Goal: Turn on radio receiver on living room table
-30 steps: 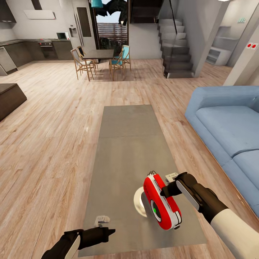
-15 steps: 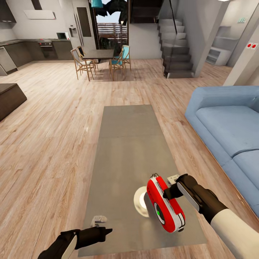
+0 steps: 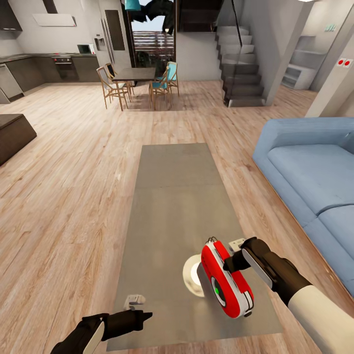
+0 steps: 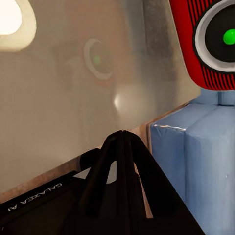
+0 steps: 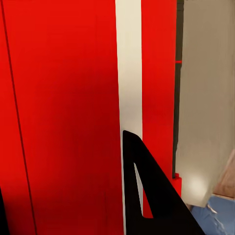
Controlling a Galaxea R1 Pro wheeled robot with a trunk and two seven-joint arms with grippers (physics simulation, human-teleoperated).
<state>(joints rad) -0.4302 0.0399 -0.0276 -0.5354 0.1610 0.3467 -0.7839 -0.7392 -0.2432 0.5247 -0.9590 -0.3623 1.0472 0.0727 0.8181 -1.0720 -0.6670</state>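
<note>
Above the table (image 3: 172, 196), the right gripper (image 3: 230, 263) clamped the radio receiver (image 3: 226, 282); the left wrist view revealed its dial (image 4: 226, 36) and the left gripper (image 4: 122, 147) pinched closed.

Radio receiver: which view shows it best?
Head view: the whole radio receiver shows, tilted above the table, right gripper at its side. Left wrist view catches its dial corner; right wrist view, a red-and-white close-up.

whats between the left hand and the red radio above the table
In the head view, bare table top and the pale disc separate the left hand from the radio; the disc sits just left of the radio.
</note>
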